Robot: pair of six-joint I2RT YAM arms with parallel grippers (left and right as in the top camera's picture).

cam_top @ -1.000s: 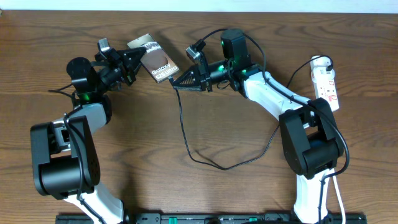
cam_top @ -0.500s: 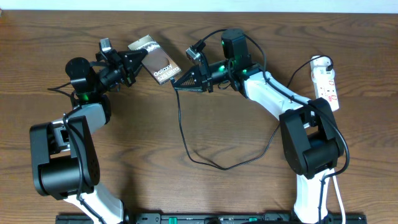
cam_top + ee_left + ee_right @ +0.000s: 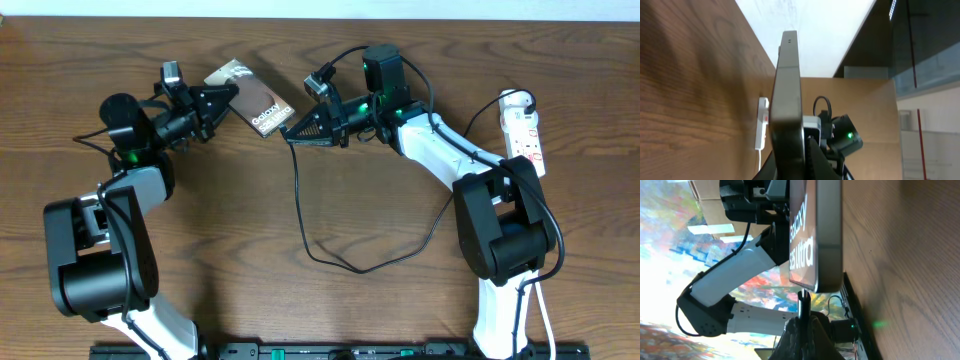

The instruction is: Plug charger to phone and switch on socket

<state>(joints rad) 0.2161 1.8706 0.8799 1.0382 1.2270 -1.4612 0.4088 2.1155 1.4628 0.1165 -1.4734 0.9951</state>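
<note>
Brown wooden counter (image 3: 220,250) carries everything. Nearest, the charger (image 3: 297,195) trails its black cable in a loose loop across the middle. The cable then runs up to the right pincer (image 3: 290,134), which is clamped on the connector tip. That tip sits right at the label end of the phone (image 3: 252,97); whether it is seated I cannot tell. The left pincer (image 3: 222,99) grips the phone's opposite end. Far right, the white socket (image 3: 526,125) lies well apart.
</note>
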